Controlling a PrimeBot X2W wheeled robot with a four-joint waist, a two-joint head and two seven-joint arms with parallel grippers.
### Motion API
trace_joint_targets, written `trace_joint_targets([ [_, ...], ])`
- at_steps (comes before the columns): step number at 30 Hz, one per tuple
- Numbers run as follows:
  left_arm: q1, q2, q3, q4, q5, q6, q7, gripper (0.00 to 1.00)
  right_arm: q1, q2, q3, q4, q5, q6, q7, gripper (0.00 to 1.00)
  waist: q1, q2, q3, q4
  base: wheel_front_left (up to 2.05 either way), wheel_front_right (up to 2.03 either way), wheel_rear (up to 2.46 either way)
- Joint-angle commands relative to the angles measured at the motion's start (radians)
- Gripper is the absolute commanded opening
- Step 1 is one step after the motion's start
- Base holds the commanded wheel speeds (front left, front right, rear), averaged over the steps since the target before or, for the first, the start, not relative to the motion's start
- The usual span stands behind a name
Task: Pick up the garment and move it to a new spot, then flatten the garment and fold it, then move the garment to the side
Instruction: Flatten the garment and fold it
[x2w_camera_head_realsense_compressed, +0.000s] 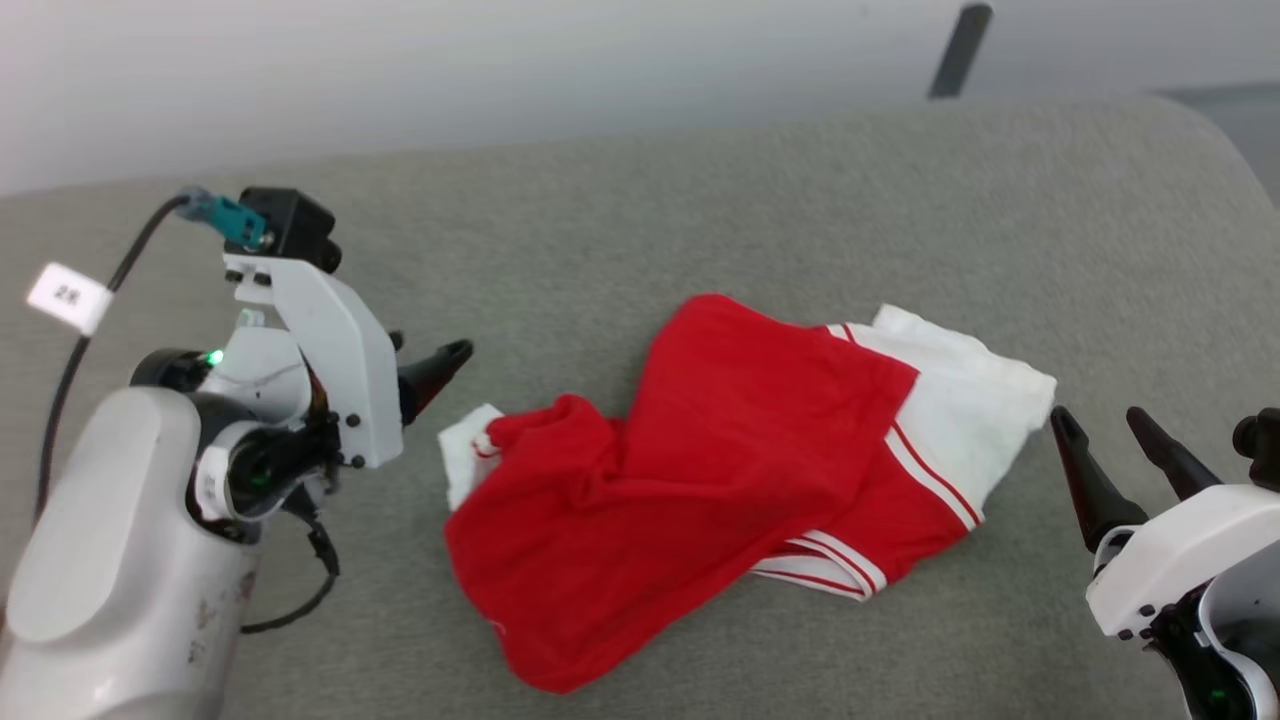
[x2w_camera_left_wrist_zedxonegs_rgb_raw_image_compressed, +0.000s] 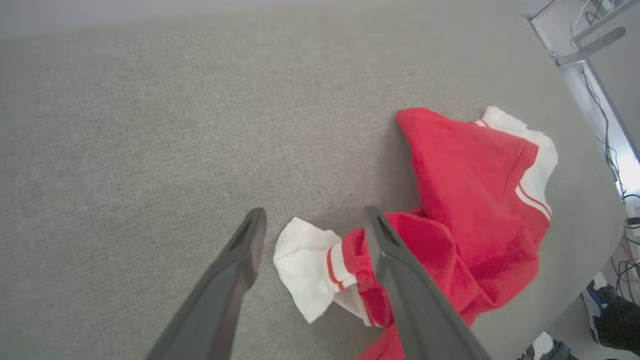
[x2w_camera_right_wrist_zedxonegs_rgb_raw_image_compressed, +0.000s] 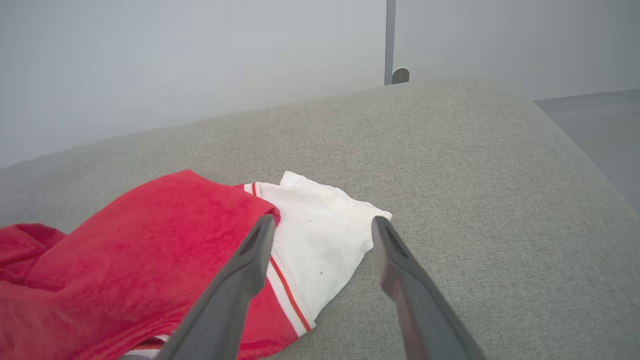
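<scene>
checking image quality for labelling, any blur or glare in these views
Head view: soft even light, no glare, garment sharp. Left wrist view: left gripper close and slightly soft, far grey surface hazy. Right wrist view: right gripper soft, wall washed out.

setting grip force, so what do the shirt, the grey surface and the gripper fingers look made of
Garment: soft matte knit, maybe mesh jersey; it lies in loose folds and shows a fine pitted texture. Surface: grey woven upholstery cloth, matte, coarse weave visible. Left gripper's fingers: dark, smooth, faint sheen; plastic or rubber, cannot tell which.
</scene>
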Motion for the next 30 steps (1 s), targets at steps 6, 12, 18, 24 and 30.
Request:
trace_joint_targets([
  [6, -0.03, 0.04, -0.037, 0.082, 0.044, 0.03, 0.08, 1.0, -0.023, 0.007, -0.001, 0.013, 0.018, 0.0, -0.022, 1.0, 0.0, 0.0, 0.096, -0.086, 0.0, 0.0, 0.0],
  [12, -0.012, 0.053, -0.061, 0.115, 0.049, 0.069, 0.168, 1.0, -0.024, 0.008, -0.004, 0.022, 0.026, 0.0, -0.037, 1.0, 0.0, 0.0, 0.114, -0.094, 0.0, 0.0, 0.0],
  [18, 0.006, 0.063, -0.078, 0.1, 0.057, 0.117, 0.237, 1.0, -0.043, 0.009, 0.002, 0.024, 0.032, 0.0, -0.04, 1.0, 0.0, 0.0, 0.134, -0.087, 0.0, 0.0, 0.0],
  [24, 0.02, 0.034, -0.076, 0.1, 0.025, 0.124, 0.237, 0.5, -0.061, 0.01, 0.015, 0.026, 0.034, 0.0, -0.042, 1.0, 0.0, 0.0, 0.148, -0.078, 0.0, 0.0, 0.0],
  [30, 0.014, 0.031, -0.082, 0.098, 0.011, 0.097, 0.235, 0.0, -0.059, 0.003, 0.011, 0.031, 0.029, 0.0, -0.043, 1.0, 0.0, 0.0, 0.138, -0.06, 0.0, 0.0, 0.0],
])
